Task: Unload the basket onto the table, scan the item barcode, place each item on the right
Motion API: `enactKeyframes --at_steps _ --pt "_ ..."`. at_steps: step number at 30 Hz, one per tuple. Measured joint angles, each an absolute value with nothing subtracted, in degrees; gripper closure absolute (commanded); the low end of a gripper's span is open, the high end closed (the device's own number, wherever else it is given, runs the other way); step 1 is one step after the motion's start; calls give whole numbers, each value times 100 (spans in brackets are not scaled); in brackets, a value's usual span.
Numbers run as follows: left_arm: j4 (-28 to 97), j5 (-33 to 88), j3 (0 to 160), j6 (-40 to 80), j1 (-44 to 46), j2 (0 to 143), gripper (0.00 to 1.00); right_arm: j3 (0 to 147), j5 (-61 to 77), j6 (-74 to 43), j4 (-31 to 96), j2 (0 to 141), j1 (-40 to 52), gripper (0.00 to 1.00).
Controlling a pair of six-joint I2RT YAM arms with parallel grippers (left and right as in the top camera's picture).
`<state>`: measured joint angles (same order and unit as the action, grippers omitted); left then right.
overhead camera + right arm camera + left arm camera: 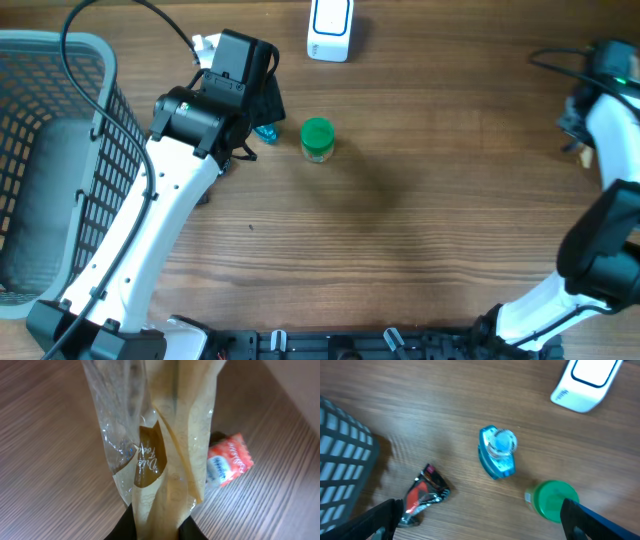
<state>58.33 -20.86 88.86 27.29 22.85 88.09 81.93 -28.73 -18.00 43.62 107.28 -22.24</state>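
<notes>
Bright light; soft shadows; glare on bag point(175, 460); right wrist view blurred.

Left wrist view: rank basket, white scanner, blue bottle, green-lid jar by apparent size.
1. basket, cropped by the frame
2. white scanner, also cropped
3. blue bottle and green-lid jar: look alike, not ranked

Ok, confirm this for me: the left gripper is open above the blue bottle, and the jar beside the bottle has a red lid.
No: the jar has a green lid, not a red one; the overhead view shows it. The rest stands: the left gripper is open above the blue bottle, with the jar beside the bottle.
</notes>
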Motion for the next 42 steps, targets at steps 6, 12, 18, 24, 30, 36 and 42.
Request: enactKeyframes --at_steps 6,12,18,24,30,36,42 --pt "5833 -1706 8886 2729 2285 8809 0 8136 -1837 -1881 3909 10728 -3586 38" --pt "5966 -1634 8886 2729 2285 8809 0 8101 -521 -1179 3192 10728 -4010 0" --pt "6003 -1599 8886 2731 2285 8809 0 9085 464 -873 3865 10694 -3544 0" --pt "5953 -1378 8886 2731 2285 8794 0 10269 1144 -893 4705 9782 -1717 0" --pt "6193 -1269 9443 2729 2285 8073 0 10385 1079 -1636 6034 9756 582 0" --pt "6405 -1933 9863 2731 2285 6744 0 10342 556 -2856 6921 10366 1774 0" --pt "6681 -2217 9861 2729 2285 6643 0 10342 1153 -3865 6379 10453 2484 0"
